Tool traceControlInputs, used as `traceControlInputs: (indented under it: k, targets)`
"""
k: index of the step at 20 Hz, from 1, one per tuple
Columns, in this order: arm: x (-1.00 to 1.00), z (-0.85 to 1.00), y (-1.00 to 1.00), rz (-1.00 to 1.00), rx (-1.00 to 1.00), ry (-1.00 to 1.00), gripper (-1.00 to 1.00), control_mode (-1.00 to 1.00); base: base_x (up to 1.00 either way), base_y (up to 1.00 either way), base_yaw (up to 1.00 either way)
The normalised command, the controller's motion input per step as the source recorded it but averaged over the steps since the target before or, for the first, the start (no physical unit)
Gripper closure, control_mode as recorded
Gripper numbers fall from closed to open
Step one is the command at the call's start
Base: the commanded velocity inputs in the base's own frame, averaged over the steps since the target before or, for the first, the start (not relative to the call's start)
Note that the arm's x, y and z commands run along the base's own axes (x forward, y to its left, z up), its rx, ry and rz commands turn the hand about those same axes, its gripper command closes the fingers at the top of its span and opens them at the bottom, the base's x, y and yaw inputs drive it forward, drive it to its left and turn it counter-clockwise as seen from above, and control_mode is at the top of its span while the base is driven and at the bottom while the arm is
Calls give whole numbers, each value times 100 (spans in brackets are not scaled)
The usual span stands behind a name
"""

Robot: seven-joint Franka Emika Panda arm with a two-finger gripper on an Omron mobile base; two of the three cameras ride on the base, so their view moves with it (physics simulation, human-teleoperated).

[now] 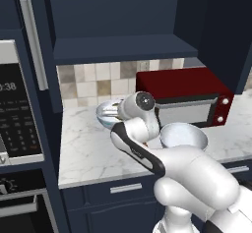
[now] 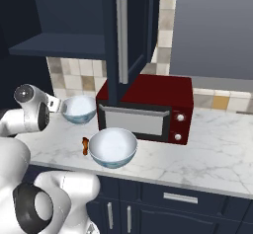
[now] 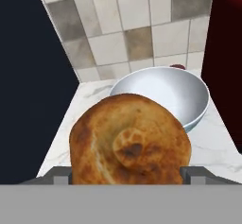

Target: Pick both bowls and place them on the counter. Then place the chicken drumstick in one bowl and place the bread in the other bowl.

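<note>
Gripper (image 3: pixel 126 173) clamped on the bread (image 3: pixel 130 140), fingers spread wide around it. Far bowl (image 3: pixel 165 95) lies straight ahead past the bun, empty, on the counter (image 3: pixel 215 142) near the tiled wall. Carry forward and release over it, I'd say.

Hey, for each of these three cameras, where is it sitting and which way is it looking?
Left base view: behind the arm's left, facing the counter; white arm rises lower right.
Right base view: behind its right, same counter, red microwave; arm lower left.
Hand view: on the hand, over the bread toward the far bowl.
Shared: both base views show both bowls.
</note>
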Motion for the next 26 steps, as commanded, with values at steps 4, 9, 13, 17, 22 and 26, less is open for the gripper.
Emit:
traceControlInputs:
  k: [4,9,13,17,22,26]
  targets:
    - [26,17,-31,0,0,2,100,-100,0,0,0]
    - [32,-5,-17,0,-2,8,100,-100,0,0,0]
    - [32,-15,-6,0,-2,11,100,-100,0,0,0]
    - [31,-15,0,0,-1,7,100,-100,0,0,0]
    - [29,-15,0,0,-2,8,100,-100,0,0,0]
    - [22,-18,0,0,-1,12,100,-100,0,0,0]
